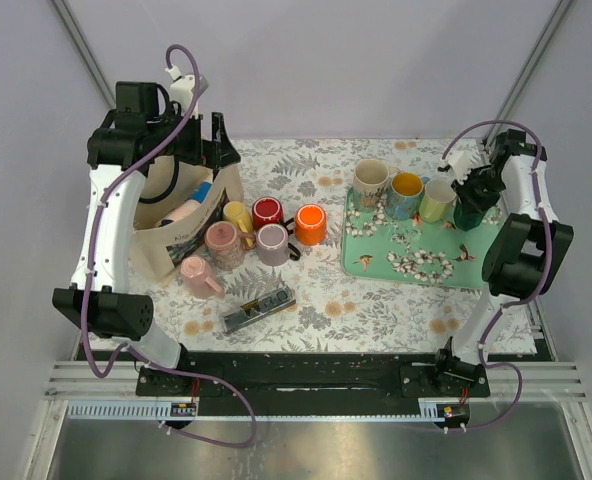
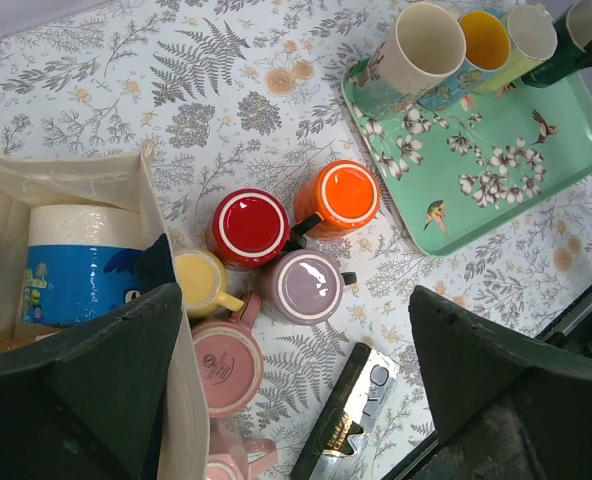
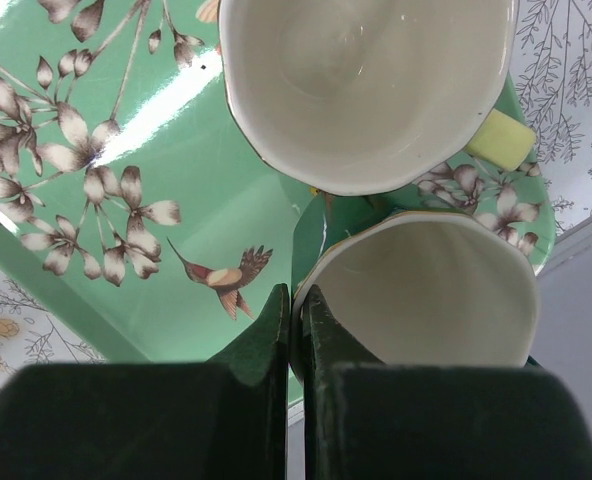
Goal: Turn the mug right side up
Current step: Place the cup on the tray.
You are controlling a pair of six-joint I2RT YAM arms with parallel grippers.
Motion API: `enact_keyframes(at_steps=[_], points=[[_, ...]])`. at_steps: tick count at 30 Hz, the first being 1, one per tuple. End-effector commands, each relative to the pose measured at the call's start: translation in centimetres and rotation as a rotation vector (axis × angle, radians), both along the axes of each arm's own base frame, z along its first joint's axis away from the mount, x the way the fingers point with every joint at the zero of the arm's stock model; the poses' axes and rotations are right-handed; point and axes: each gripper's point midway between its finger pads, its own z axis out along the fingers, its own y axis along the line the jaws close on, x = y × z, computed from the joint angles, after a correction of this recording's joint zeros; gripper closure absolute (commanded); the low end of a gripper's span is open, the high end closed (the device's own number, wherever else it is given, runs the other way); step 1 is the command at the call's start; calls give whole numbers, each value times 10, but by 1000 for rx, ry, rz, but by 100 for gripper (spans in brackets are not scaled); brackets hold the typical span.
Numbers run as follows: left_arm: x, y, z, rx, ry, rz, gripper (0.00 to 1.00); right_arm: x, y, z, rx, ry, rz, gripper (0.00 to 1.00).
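**Ana:** What lay on the table (image 1: 316, 300), going from the big things down?

**Ben:** The cloth bag (image 1: 156, 250) stood at the left and the green tray (image 2: 566, 150) at the right. Four mugs were lined up mouth-up along the tray's far edge. The dark green mug (image 3: 426, 290) stood at the right end of that row, already right side up.

**Ana:** And the ones not turned?

**Ben:** They were bunched on the cloth between bag and tray. The red mug (image 2: 249, 225), orange mug (image 2: 343, 195) and purple mug (image 2: 308, 285) all sat base-up and touching one another.

**Ana:** And the pincers?

**Ben:** The left gripper (image 2: 294, 310) hung above that bunch with its jaws wide apart and nothing in them. The right gripper (image 3: 294, 300) had its fingers pressed together just at the dark green mug's rim. I couldn't tell whether they nipped the wall.

**Ana:** How would such a mug handle?

**Ben:** I judged it glazed ceramic, so it would be stiff, weighty for two fingers, slick, and liable to chip if knocked or dropped. On an upright mug, the place to pinch was the wall at the rim. On an inverted one the rim was down, so the hold would be across the body or on the handle. The cluster was packed tight and left little room for a finger, so the purple mug's outward handle looked the easiest place to start.
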Motion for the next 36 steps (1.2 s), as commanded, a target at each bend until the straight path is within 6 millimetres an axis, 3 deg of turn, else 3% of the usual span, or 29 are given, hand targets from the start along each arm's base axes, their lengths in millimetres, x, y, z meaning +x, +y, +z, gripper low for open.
enact_keyframes(at_steps=[1,17,23,27,29,31,36], points=[[-9,-1,17,14,-70,-18,1,27,-13,22,-49,-119,17,100],[-20,-14,8,69,-71,-59,1,42,-23,3,-41,-159,-41,98],[-22,-15,2,70,-24,-3,1,34,-29,-1,-55,-127,-67,67],[-25,-16,-2,55,39,21,1,33,-31,15,-61,-151,-104,53],[-30,-24,6,6,55,-1,1,33,-30,31,-55,-178,-121,50],[-29,-29,26,-59,33,11,1,32,-25,52,-28,-213,-149,48],[-22,-36,120,-333,-204,31,1,19,3,102,89,-285,-226,42]])
